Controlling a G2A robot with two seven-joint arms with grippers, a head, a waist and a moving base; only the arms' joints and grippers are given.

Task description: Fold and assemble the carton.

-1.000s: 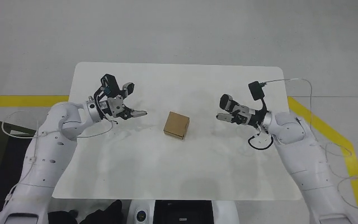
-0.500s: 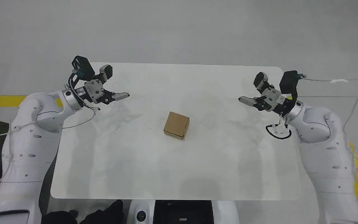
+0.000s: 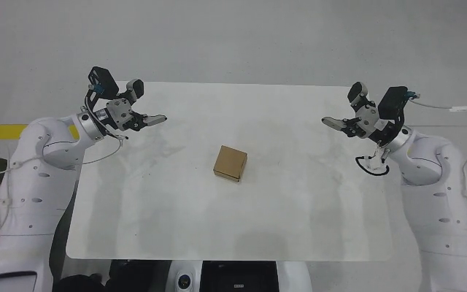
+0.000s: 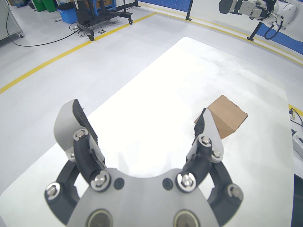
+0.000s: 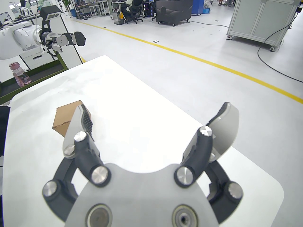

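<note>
Open Approach Around the Carton

The carton (image 3: 230, 163) is bordered by bare table (image 3: 292, 219) surface on every side; the left gripper (image 3: 147, 104) and right gripper (image 3: 341, 107) are held well apart from it, near the far corners, fingers spread.

Both arms have drawn back from the carton (image 3: 230, 163). The left gripper (image 3: 148, 104) has swung out to the far left corner of the table (image 3: 219, 226), and the right gripper (image 3: 341, 107) out to the far right edge.
</note>
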